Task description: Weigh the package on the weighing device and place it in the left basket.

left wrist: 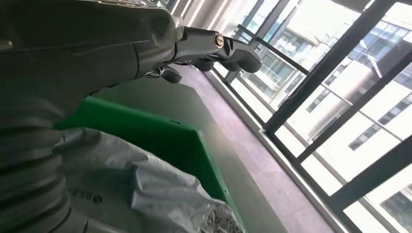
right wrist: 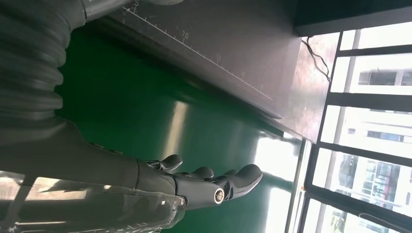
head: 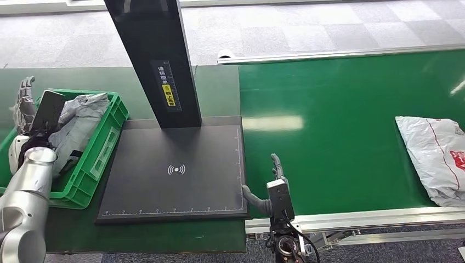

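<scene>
Inside the green basket (head: 109, 118) at the far left of the counter (head: 214, 82) lies a crumpled grey package (head: 82, 118), resting loosely against the basket's walls. Over the basket's left side hangs the left robot hand (head: 24, 104), its fingers (left wrist: 228, 46) stretched out straight and apart, gripping nothing; the package sits just below it, apart from the fingers. Right of the basket, closest to its far right corner, is the flat black weighing device (head: 175, 170) with ruler marks along its edges and a tall black post (head: 159, 60) rising from its far side. At the scale's near right corner stands the right robot hand (head: 271, 189), fingers (right wrist: 243, 175) extended and spread, holding nothing, over the green conveyor belt (head: 340, 120). Far right on the belt lies a white package with red print (head: 436, 156).
</scene>
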You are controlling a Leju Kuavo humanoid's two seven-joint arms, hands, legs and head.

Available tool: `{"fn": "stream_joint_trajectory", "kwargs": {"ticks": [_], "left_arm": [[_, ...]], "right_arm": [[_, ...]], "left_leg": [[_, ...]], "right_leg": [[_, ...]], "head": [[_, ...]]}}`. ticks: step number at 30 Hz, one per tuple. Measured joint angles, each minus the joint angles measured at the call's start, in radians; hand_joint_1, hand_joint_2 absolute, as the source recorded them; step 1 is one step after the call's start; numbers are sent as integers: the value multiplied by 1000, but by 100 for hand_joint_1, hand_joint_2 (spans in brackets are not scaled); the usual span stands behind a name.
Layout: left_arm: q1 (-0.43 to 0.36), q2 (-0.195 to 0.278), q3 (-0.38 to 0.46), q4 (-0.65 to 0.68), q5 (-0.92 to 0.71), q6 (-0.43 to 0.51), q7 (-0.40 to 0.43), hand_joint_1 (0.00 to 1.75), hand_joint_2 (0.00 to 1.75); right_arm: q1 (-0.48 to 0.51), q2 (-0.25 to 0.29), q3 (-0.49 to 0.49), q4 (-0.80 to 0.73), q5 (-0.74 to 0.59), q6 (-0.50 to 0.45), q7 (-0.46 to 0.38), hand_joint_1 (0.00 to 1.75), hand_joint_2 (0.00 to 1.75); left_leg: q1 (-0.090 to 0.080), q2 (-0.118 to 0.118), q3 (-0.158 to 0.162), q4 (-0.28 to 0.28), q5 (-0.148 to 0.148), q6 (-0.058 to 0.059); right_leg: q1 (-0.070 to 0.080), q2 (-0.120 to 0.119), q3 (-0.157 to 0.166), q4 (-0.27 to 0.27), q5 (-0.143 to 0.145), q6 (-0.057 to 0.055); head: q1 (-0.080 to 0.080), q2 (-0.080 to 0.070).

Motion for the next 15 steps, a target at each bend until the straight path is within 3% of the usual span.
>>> {"fn": "stream_joint_trajectory", "kwargs": {"ticks": [15], "left_arm": [[23, -9, -47, -64, 23, -28, 8, 0, 175]], "right_arm": [[2, -8, -8, -5, 3, 8, 4, 0, 175]], "left_leg": [[0, 0, 0, 0, 0, 0]], "right_leg": [[0, 0, 0, 0, 0, 0]], "head": [[0, 0]]}}
